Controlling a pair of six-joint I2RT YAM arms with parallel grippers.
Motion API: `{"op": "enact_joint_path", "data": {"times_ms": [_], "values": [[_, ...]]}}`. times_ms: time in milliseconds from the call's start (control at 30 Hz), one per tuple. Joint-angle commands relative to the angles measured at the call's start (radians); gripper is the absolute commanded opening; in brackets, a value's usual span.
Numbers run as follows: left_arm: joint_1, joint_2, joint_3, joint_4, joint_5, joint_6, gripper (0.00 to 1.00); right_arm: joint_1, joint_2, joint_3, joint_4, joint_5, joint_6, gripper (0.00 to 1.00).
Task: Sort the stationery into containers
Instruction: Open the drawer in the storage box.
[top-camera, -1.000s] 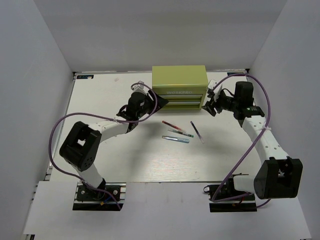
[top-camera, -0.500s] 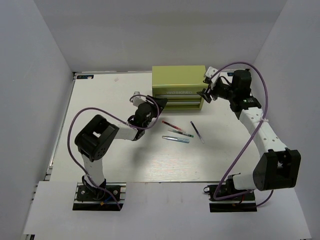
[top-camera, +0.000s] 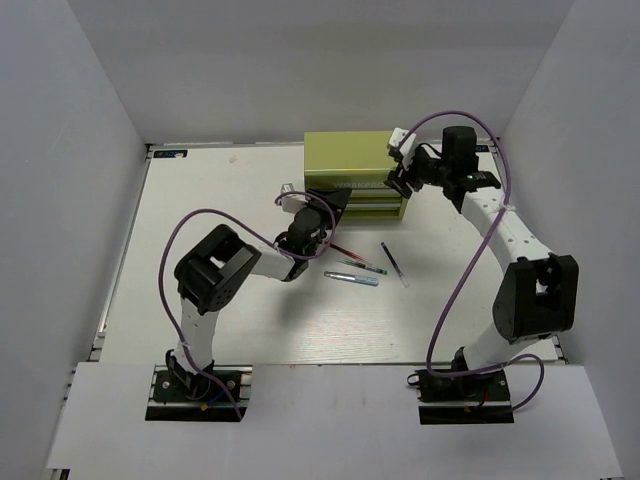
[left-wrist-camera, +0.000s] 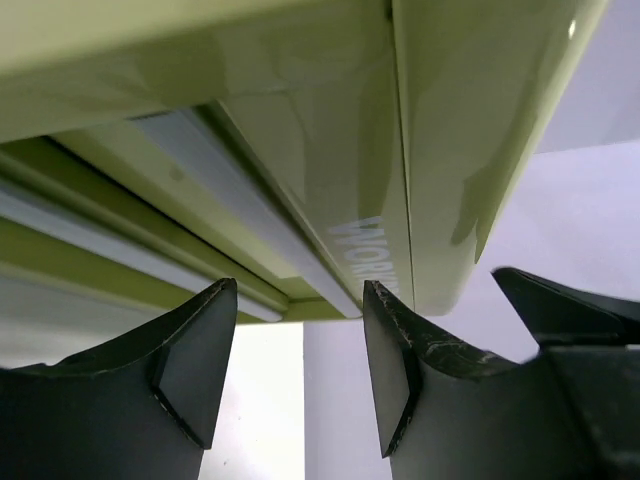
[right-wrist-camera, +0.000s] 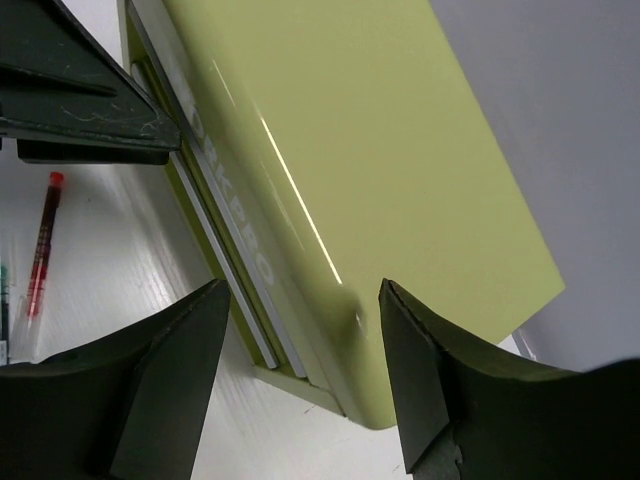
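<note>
While pens (top-camera: 352, 278) lie loose on counter (top-camera: 200, 180) before chest (top-camera: 358, 160), left fingers (left-wrist-camera: 190, 370) spread wide at left end of drawers (top-camera: 370, 207); right fingers (right-wrist-camera: 170, 380) wide over chest's right corner; nothing held.

4 pens (top-camera: 352, 278), 2 drwrs (top-camera: 372, 200), 1 chest (top-camera: 357, 155)

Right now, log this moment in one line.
left end effector open, chest front; right end effector open, above chest; drawers shut; pens on table
</note>
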Motion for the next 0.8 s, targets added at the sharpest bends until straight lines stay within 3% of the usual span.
{"op": "enact_joint_path", "data": {"times_ms": [0,767], "values": [[-0.020,0.023,0.054,0.041,-0.051,-0.013,0.63,0.007,0.036,0.081,-0.066,0.021,-0.056,0.68],[-0.040,0.204,0.165,0.202,-0.310,-0.085,0.63,0.010,0.155,0.236,-0.224,0.073,-0.130,0.66]]}}
